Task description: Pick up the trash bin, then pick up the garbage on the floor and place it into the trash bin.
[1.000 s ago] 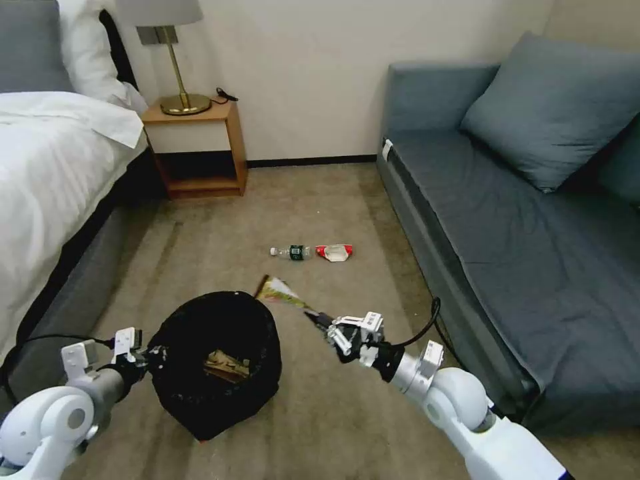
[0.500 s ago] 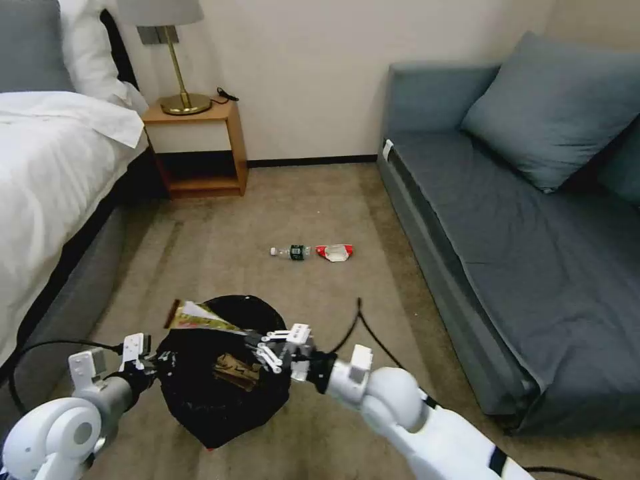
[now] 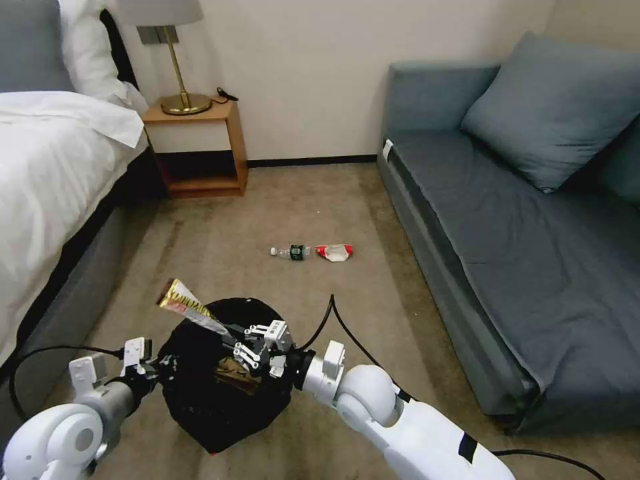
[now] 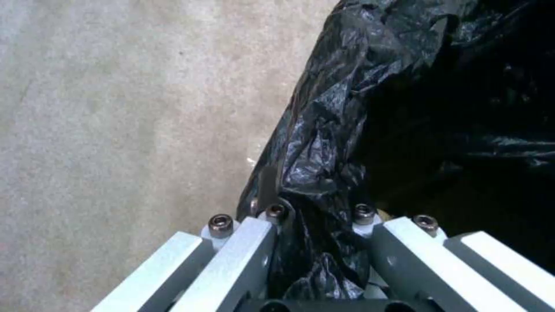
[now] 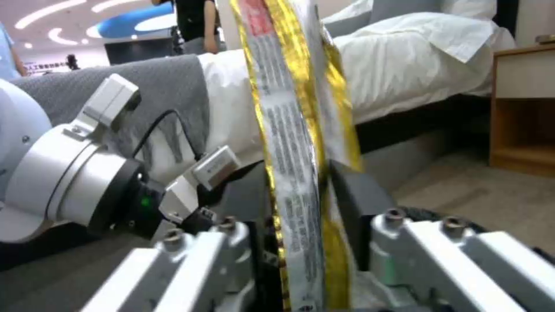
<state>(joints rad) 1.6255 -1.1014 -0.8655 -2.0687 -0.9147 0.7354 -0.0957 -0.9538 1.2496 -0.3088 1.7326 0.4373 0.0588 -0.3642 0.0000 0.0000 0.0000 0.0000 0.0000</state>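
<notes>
Trash bin [image 3: 200, 400]: round, low, lined with a crinkled glossy black bag, held at the lower left of the head view above the carpet [image 3: 320, 200]; the left gripper [image 3: 143, 363] is clamped on the liner at the bin's left rim, and in the left wrist view a fold of black plastic [image 4: 324, 182] sits pinched between its fingers [image 4: 243, 251]. Crumpled brown paper bag [image 3: 235, 375]: inside the bin. Long yellow-silver snack wrapper [image 3: 190, 308]: being let go at its lower end by the right gripper [image 3: 243, 347], which sits over the bin's opening (its arm reaching in from the lower right); the wrapper slants up and to the left past the bin's far rim, and in the right wrist view it stands between the fingers [image 5: 353, 203] as a tall gold-edged strip [image 5: 295, 143]. Clear bottle with a dark green label [image 3: 291, 252]: lying on the carpet in mid-room, well apart from the bin. Red-and-white crumpled wrapper [image 3: 335, 252]: on the carpet just to the right of the bottle. Surroundings: bed [image 3: 47, 173] at left, wooden nightstand [image 3: 200, 147] carrying a brass lamp [image 3: 175, 73], grey-blue sofa [image 3: 533, 220] at right.
</notes>
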